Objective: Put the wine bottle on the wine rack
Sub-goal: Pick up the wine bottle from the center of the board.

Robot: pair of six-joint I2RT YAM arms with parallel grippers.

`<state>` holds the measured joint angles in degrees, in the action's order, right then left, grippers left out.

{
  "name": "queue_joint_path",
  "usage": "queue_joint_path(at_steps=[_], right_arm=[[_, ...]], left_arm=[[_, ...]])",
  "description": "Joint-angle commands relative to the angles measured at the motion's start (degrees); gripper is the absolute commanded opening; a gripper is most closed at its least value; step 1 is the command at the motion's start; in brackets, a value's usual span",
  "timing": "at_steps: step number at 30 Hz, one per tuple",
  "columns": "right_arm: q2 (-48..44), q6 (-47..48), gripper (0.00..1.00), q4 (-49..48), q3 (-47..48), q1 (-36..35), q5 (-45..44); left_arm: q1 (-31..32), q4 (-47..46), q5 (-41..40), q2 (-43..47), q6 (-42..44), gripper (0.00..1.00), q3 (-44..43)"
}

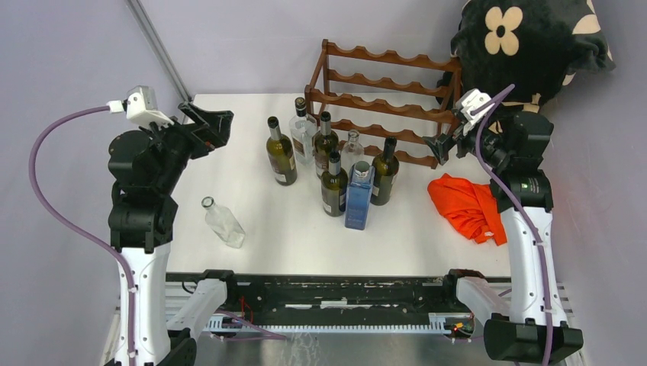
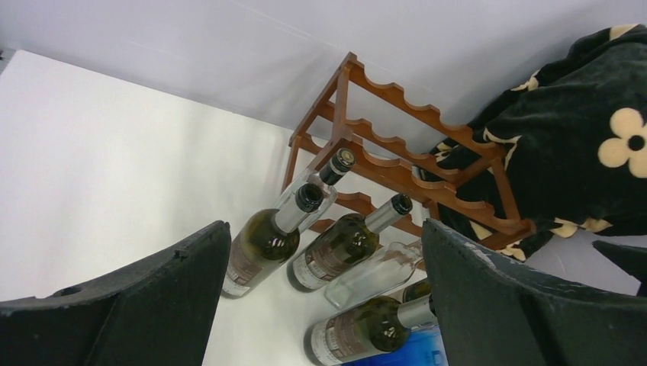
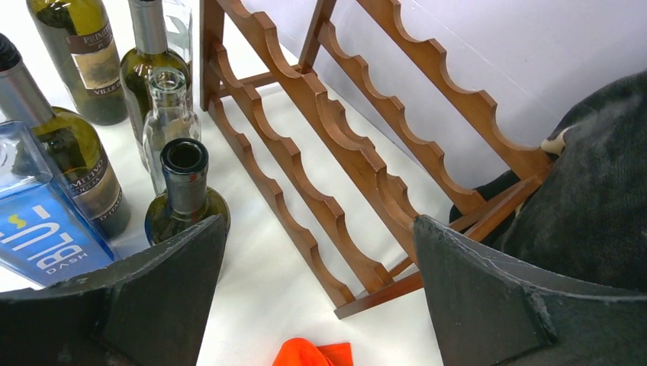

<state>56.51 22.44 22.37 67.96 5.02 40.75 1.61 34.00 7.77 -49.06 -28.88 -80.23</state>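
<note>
The wine rack (image 1: 381, 104) stands at the back of the white table (image 1: 229, 152), a bit to the right. Its wavy wooden rails hold nothing.

Four dark wine bottles (image 1: 281, 156) stand up in a bunch on the table, just in front of the rack. The glass is too dark to show what is inside them. The rightmost dark bottle (image 1: 385, 171) has no cap on its mouth, as the right wrist view shows. Two clear bottles (image 1: 352, 151) stand in the same bunch and look empty. A blue bottle (image 1: 358, 198) stands at the near side of the bunch, just beside a dark one. One more clear bottle stands by itself on the near left part of the table. It looks empty too.

An orange cloth (image 1: 467, 206) lies crumpled on the right side of the table, close to the right arm. A black cushion (image 1: 526, 46) with pale flowers sits just behind the right end of the rack. The bottles in the bunch are between the arms and the low rails of the rack.

The left gripper (image 1: 212, 126) is up over the back left of the table. Its jaws are wide apart and hold nothing. The right gripper (image 1: 442, 145) is beside the right end of the rack. Its jaws are wide apart too, with nothing in them.
</note>
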Motion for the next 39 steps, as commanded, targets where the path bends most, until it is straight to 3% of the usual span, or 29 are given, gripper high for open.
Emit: queue_joint_path(at_steps=[1,6,11,14,18,21,24,29,34,39], right_arm=[[-2.08,2.13,0.98,-3.69,-0.79,0.38,4.01],[-3.73,2.41,0.98,-5.34,-3.63,0.42,7.06],[-5.01,2.26,0.98,-7.19,-6.77,0.38,9.5],[-4.91,1.99,0.98,-7.91,-7.99,0.44,10.91],[-3.84,1.82,0.98,-7.98,-7.54,0.43,11.32],[-2.72,2.94,0.98,-6.15,-6.01,0.43,10.45],[-1.72,4.74,0.98,-3.2,-5.37,0.43,9.97],[-1.56,17.38,0.98,1.93,-10.15,0.43,22.6],[1.1,9.71,0.98,-8.13,-13.2,-1.85,22.94],[6.53,10.49,0.98,-6.81,-11.12,-8.3,20.24]], left_arm=[[-0.4,-5.6,3.76,-1.59,-4.75,0.99,-0.55],[-0.45,-10.55,9.65,-5.13,-7.34,0.98,-0.72],[0.52,-8.02,11.95,-8.97,-5.09,0.92,-1.31],[5.53,-0.84,2.81,-11.62,1.59,0.91,-4.55],[19.58,5.3,-16.22,-15.58,10.12,0.91,-6.66],[23.27,4.13,-19.76,-17.36,13.42,0.92,-5.32],[23.36,-0.02,-17.72,-17.62,16.54,0.92,-3.1],[23.36,-7.5,-8.72,-16.56,19.11,0.93,-0.75],[23.38,-14.34,-1.69,-14.22,15.38,0.92,4.65],[23.38,-19.42,-0.47,-12.03,11.32,0.93,7.29]])
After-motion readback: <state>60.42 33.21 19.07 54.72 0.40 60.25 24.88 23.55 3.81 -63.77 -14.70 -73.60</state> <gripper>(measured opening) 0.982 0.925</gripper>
